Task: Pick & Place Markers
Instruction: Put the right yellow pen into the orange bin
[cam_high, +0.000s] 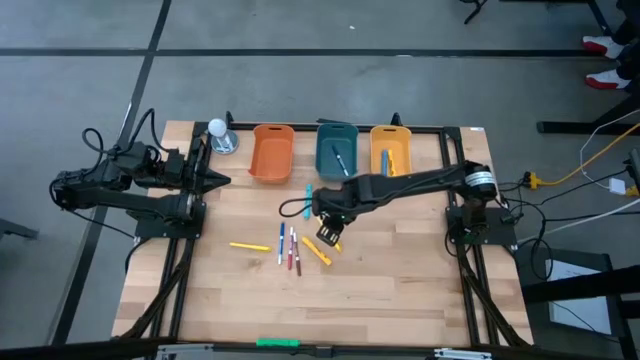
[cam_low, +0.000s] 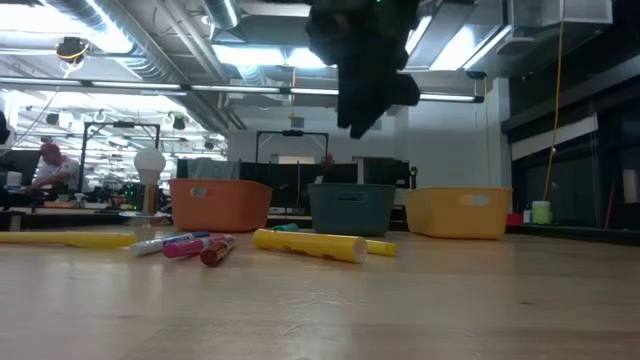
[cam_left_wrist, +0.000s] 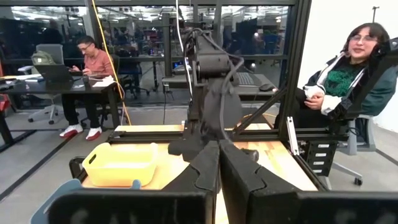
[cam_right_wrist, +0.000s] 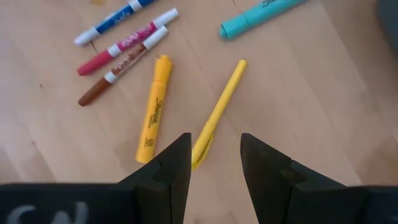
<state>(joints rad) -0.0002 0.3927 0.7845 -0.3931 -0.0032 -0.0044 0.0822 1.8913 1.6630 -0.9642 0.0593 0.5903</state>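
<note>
The right gripper (cam_high: 327, 232) hangs over the middle of the wooden tabletop (cam_high: 400, 290), well above a bunch of markers. Its two dark fingers (cam_right_wrist: 166, 168) are spread apart and hold nothing. In the right wrist view, a thin yellow marker (cam_right_wrist: 217, 115) lies on the wood with its near end in the gap between the fingers. A fat yellow marker (cam_right_wrist: 153, 118) lies just beside it. Near those are a brown marker (cam_right_wrist: 121, 65), a pink marker (cam_right_wrist: 127, 42) and a blue marker (cam_right_wrist: 112, 22), lying side by side. A teal marker (cam_right_wrist: 258, 15) lies a bit apart from them. One more yellow marker (cam_high: 249, 246) lies alone, toward the left arm's side of the bunch. At the back of the tabletop stand three bins in a row: an orange bin (cam_high: 271, 153), a teal bin (cam_high: 336, 150) and a yellow bin (cam_high: 390, 148). The teal bin and the yellow bin each have a marker or so inside. The left gripper (cam_high: 215, 180) waits at the left side of the tabletop, well apart from the markers, with its fingers (cam_left_wrist: 205, 171) pressed together and holding nothing.
</note>
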